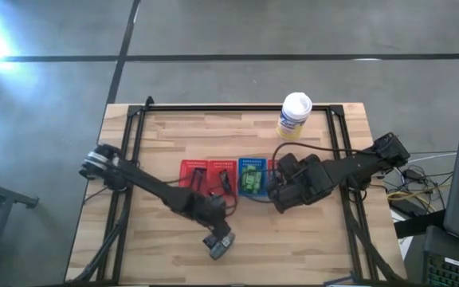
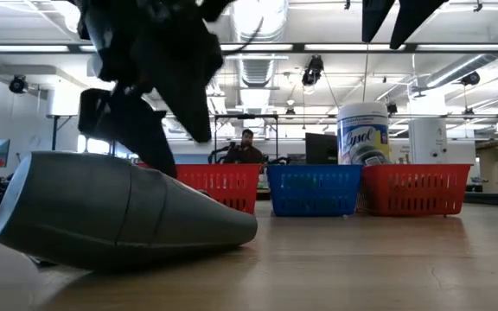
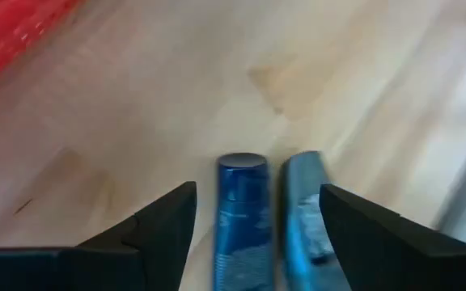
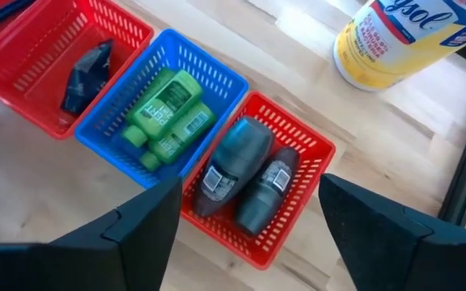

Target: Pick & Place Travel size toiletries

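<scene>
A dark grey oval tube and a dark blue round one lie side by side on the wood near the table's near edge; the low view shows one of them on its side. My left gripper hangs over them, open, one finger on either side of the pair. My right gripper is open above the row of baskets. Below it, green bottles lie in the blue basket. Two more grey tubes lie in a red basket, and a black piece lies in another red basket.
A large white tub with a yellow label stands near the far edge, behind the baskets. A black frame runs around the table's sides. Bare wood spreads to the right of the tubes. A person sits far off in the room.
</scene>
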`<state>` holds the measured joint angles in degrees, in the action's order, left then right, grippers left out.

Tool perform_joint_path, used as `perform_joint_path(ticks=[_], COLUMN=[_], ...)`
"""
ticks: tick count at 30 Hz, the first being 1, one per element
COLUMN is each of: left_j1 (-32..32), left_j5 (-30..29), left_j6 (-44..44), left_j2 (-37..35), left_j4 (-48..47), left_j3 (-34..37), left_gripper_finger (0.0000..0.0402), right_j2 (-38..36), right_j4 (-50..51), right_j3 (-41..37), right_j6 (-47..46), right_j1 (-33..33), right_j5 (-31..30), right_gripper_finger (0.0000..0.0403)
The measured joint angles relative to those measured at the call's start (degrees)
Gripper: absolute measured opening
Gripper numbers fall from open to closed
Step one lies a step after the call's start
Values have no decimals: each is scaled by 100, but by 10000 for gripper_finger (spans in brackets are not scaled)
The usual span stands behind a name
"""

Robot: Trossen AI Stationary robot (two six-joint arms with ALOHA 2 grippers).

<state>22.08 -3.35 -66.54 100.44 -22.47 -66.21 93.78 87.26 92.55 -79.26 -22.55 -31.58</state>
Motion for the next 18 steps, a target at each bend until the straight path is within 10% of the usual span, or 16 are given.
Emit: perform_joint_path(ticks=[7,18], left_j1=[112,132], left_j5=[-194,-300], left_j6=[278,378], left_j2=[1132,1758], left_j4=[-2044,-2215], left_j3=[-1634,-2358], left_gripper_finger=[266,266], right_j2=[0,0], right_j4=[-7,-7], right_j3=[-6,-122], right_j6=[37,-12], right_j1=[-223,-512], right_j5=[18,14], right_gripper_finger=[277,297])
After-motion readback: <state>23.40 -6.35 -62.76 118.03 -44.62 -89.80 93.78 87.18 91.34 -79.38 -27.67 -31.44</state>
